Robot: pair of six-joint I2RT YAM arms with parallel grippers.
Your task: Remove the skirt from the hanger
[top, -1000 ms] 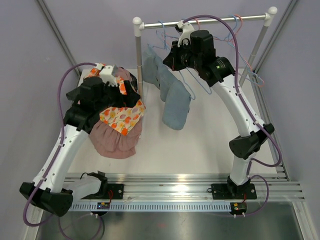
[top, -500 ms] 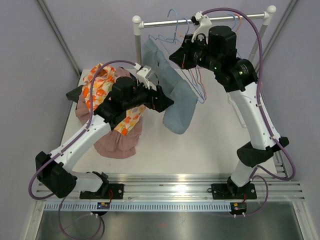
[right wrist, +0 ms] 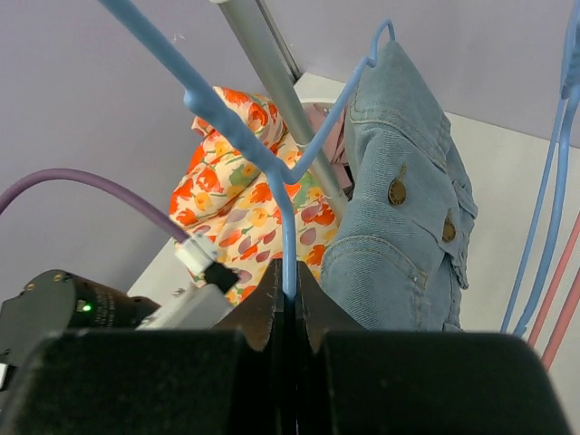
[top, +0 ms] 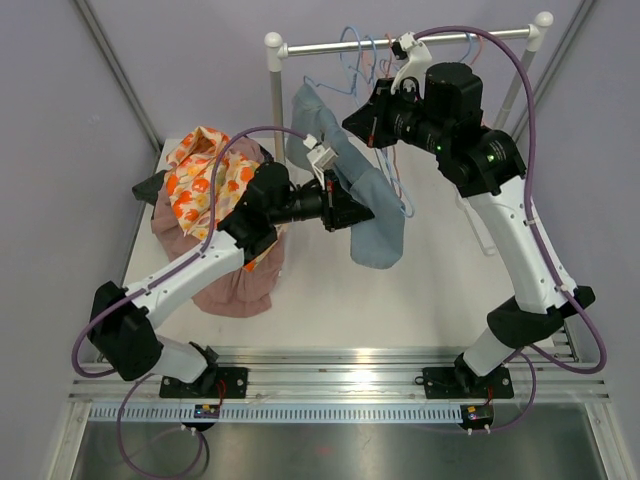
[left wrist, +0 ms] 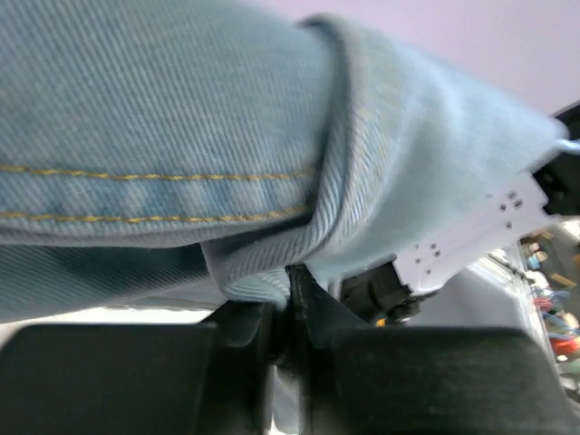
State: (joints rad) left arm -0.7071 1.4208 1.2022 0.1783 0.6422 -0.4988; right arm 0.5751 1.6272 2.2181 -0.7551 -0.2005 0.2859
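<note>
Pinches the denim skirt's folded edge tight in the left gripper, centre, below the far rail. Clamps its blue hanger in the right gripper. Likely heavy, limp, unslippery: best held at stitched seams.

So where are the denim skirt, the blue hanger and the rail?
denim skirt (top: 380,232), top view, its lower half.
blue hanger (right wrist: 288,227), right wrist view, its stem.
rail (top: 310,46), top view, bare left stretch.

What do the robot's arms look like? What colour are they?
The left arm and right arm are curved white tubes with chunky black joints. A purple cable loops along each. The left hand and right hand each have two black fingers. A tiny green light glows on the left arm.
</note>
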